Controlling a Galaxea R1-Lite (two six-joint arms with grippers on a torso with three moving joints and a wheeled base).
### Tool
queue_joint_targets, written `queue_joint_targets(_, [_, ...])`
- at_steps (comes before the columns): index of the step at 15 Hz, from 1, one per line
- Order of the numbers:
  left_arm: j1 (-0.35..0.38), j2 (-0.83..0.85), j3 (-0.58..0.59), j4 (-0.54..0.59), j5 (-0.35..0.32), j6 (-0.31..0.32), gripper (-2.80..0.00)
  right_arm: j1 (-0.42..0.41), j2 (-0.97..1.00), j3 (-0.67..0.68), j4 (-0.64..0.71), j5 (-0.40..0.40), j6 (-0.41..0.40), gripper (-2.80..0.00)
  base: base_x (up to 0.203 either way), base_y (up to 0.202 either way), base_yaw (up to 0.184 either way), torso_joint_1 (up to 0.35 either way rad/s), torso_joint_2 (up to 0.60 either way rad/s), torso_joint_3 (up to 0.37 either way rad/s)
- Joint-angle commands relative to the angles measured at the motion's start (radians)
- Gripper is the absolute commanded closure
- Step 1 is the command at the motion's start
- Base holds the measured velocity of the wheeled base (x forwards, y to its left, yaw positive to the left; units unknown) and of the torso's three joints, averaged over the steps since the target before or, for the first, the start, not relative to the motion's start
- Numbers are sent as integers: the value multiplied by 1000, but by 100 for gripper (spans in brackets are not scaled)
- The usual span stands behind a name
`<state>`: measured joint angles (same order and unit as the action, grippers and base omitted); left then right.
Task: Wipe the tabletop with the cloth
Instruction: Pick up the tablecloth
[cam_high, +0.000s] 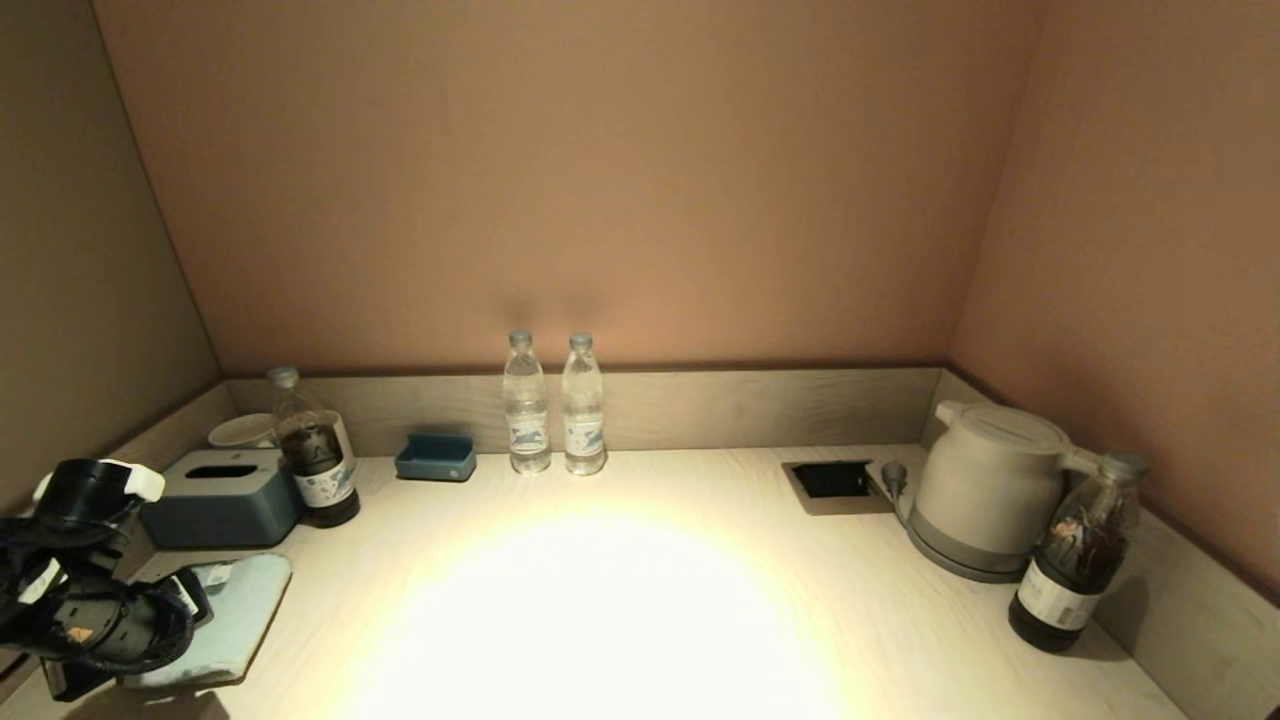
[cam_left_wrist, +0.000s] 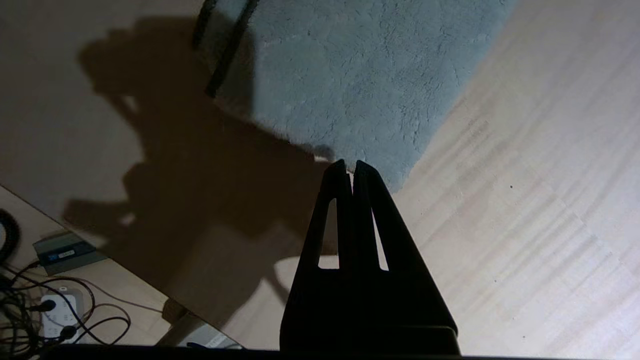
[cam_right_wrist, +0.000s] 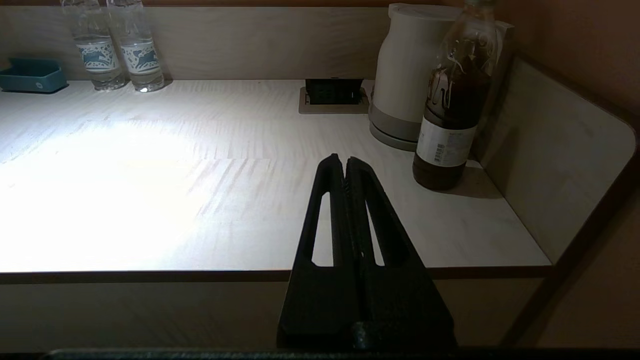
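Observation:
The light-blue terry cloth (cam_high: 243, 607) lies flat at the front left of the pale wood-grain tabletop (cam_high: 650, 600). My left gripper (cam_high: 192, 602) is shut and empty. In the left wrist view the left gripper (cam_left_wrist: 352, 165) has its tips over the near corner of the cloth (cam_left_wrist: 360, 75), casting a shadow on the tabletop (cam_left_wrist: 525, 200). My right gripper (cam_right_wrist: 340, 159) is shut and empty, held off the front edge of the tabletop (cam_right_wrist: 150, 175) on the right side; it is out of the head view. The black socket recess (cam_high: 830, 480) sits at the back right.
A blue-grey tissue box (cam_high: 220, 497), a dark bottle (cam_high: 315, 455) and a white bowl (cam_high: 240, 430) stand at back left. A small blue tray (cam_high: 436, 457) and two water bottles (cam_high: 527, 405) stand by the back rim. A kettle (cam_high: 985, 490) and another dark bottle (cam_high: 1075, 555) stand at right.

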<state>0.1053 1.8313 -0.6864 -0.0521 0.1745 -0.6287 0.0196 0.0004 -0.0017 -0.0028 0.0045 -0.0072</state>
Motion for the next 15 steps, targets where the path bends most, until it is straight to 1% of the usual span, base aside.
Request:
queue_joint_targets(1, [1, 94, -43, 0, 1, -3, 0, 0, 1, 0, 0, 2, 0, 0, 0, 0, 0, 0, 0, 0])
queue_joint_targets(4, [1, 114, -85, 3, 3, 3, 0, 0, 0, 0, 0, 2, 0, 0, 0, 0, 0, 0, 0, 0])
queue_joint_targets(8, [1, 135, -102, 1, 7, 5, 0, 0, 1, 0, 1, 0, 0, 0, 0, 0, 0, 0, 0, 0])
queue_joint_targets(9, [1, 126, -106, 0, 9, 15, -280, 0, 1, 0, 0, 0, 0, 0, 0, 0, 0, 0, 0, 0])
queue_joint_targets(11, [2, 131, -114, 0, 11, 20, -280, 0, 1, 0, 0, 2, 0, 0, 0, 0, 0, 0, 0, 0])
queue_joint_targets(14, [5, 147, -145, -2, 41, 24, -280, 0, 1, 0, 0, 0, 0, 0, 0, 0, 0, 0, 0, 0])
queue_joint_targets(15, [5, 148, -145, -2, 42, 24, -280, 0, 1, 0, 0, 0, 0, 0, 0, 0, 0, 0, 0, 0])
